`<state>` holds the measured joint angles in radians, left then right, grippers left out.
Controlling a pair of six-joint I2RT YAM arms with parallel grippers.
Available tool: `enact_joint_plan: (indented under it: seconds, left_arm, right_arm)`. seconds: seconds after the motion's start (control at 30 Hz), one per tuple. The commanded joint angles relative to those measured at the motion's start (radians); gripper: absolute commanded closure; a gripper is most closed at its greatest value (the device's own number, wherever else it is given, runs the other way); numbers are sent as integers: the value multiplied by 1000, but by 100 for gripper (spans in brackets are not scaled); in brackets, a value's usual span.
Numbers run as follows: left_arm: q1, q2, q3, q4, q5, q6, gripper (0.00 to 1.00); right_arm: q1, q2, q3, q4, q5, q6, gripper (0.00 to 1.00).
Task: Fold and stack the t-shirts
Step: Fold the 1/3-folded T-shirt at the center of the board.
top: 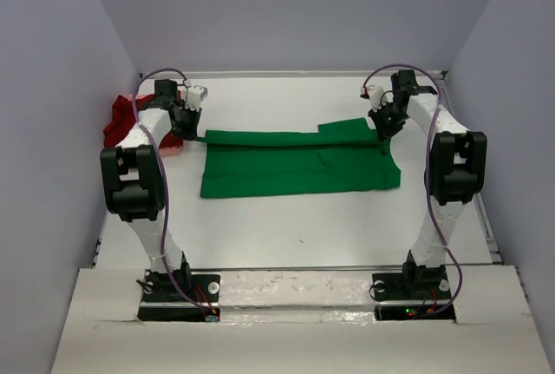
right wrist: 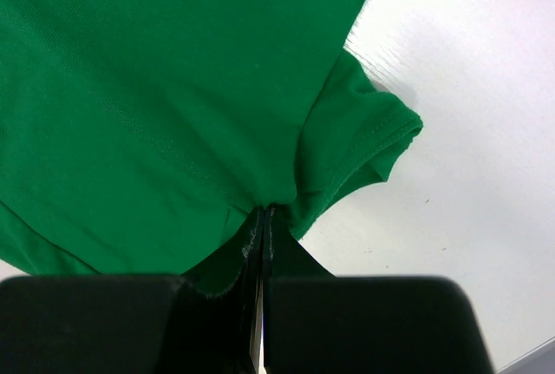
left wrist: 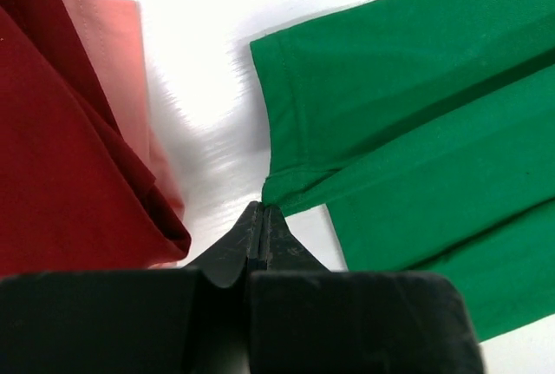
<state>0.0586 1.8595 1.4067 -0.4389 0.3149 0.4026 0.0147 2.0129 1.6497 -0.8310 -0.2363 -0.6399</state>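
I have both hands closed right down on the green shirt. The left hand has its fingers pressed together with a corner of the shirt's hemmed edge pinched at the tips. The right hand is clamped the same way on cloth just beside a sleeve, and the fabric bunches where it meets the fingers. From above, the shirt lies spread across the middle of the tabletop. It is folded over lengthwise, with its far edge drawn out between the left hand and the right hand. The red shirt sits in a heap at the far left corner against the wall, near the left hand and apart from the green one. At the left wrist I see a pink shirt showing from under the red one.
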Motion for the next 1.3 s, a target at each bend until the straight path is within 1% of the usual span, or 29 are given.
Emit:
enact_joint_plan:
  seconds: [0.0,0.4,0.43,0.9,0.97,1.03,1.07,1.1,1.13,1.17,1.23,1.27]
  left_arm:
    - [-8,1,-17,35,-71,1,100]
    - [-63,59,-38,75,-132,-8,100]
    - [-90,63,-37,77,-137,-10,100]
    - [-105,35,-37,52,-178,10,100]
    - [-105,29,-37,49,-191,13,98]
    - [-105,21,-46,45,-209,21,91]
    - [-105,18,-46,45,-220,24,87]
    - [-105,15,-51,40,-233,28,79]
    - [-105,10,-55,42,-241,31,76]
    - [-105,4,-66,45,-258,33,72]
    - [-105,-16,-74,49,-281,39,70]
    - [-105,-19,-77,45,-299,44,69]
  right_arm:
    - [4,15,9,-7,-5,-6,100]
    - [4,76,32,-8,6,-10,100]
    - [4,79,33,-8,11,-9,100]
    - [4,83,36,-10,46,-24,100]
    - [4,84,36,-11,52,-24,100]
    - [4,87,36,-25,46,-26,100]
    - [4,90,41,-34,43,-26,98]
    - [4,96,44,-46,40,-27,90]
    - [4,99,51,-80,32,-30,71]
    - [4,102,65,-95,20,-33,64]
    - [4,99,76,-138,11,-43,52]
    - [4,98,91,-149,3,-46,49]
